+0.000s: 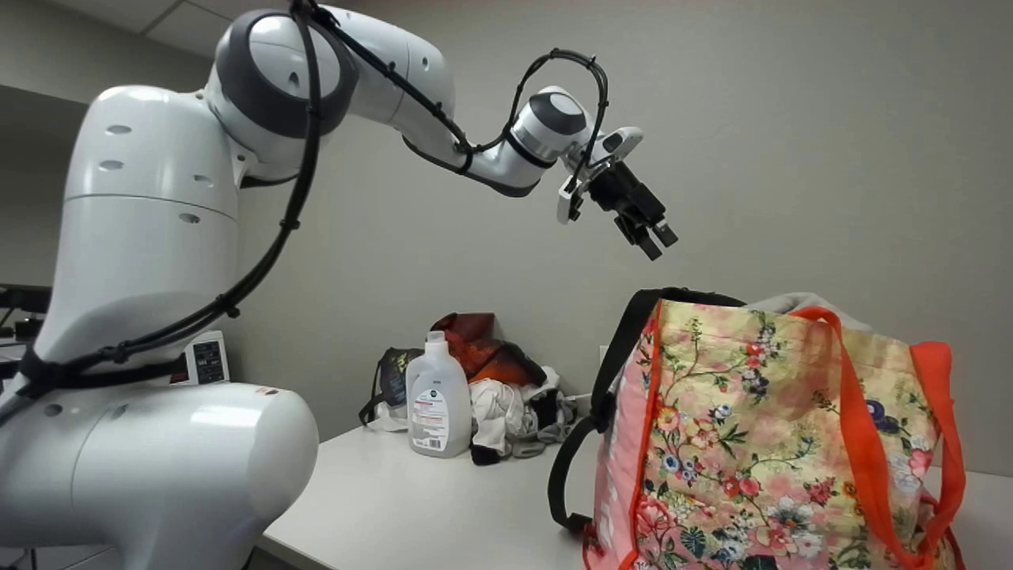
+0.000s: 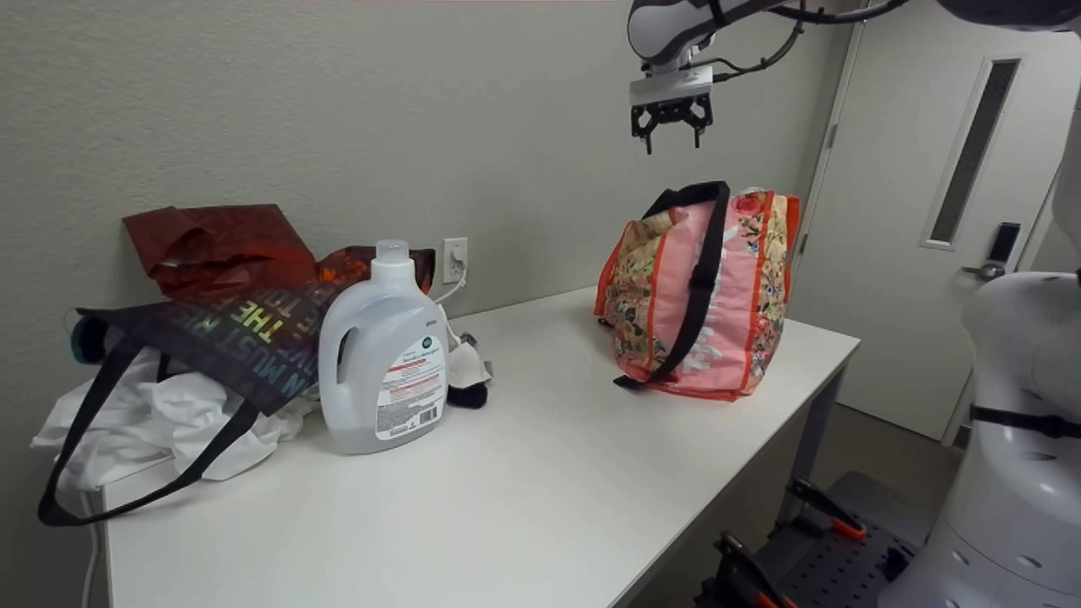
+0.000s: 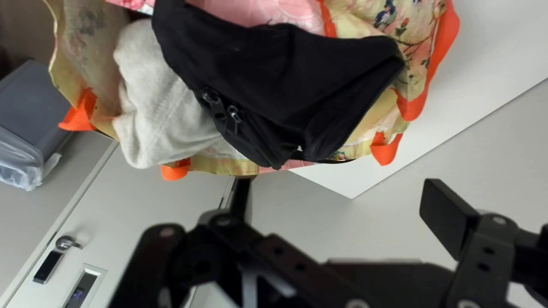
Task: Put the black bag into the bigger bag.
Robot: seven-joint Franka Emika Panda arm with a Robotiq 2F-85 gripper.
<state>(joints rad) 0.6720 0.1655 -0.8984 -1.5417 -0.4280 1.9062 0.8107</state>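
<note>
Wrist view shows the black bag (image 3: 278,72) lying over the open top of the floral tote (image 1: 736,443), beside a pale grey cloth (image 3: 160,98). In both exterior views a black strap (image 2: 705,279) hangs outside the tote's pink side. Above the tote, and apart from it, is the gripper (image 2: 673,146), its fingers (image 3: 447,218) spread wide. To the left on the white table (image 2: 507,490), a detergent bottle (image 2: 384,363) stands near white cloths (image 2: 181,409) and a red bag (image 2: 220,253).

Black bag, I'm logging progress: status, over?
Gripper open, empty, above the floral bag. Black bag lying across its top, strap hanging outside. Grey cloth beside it may crowd the way in.
</note>
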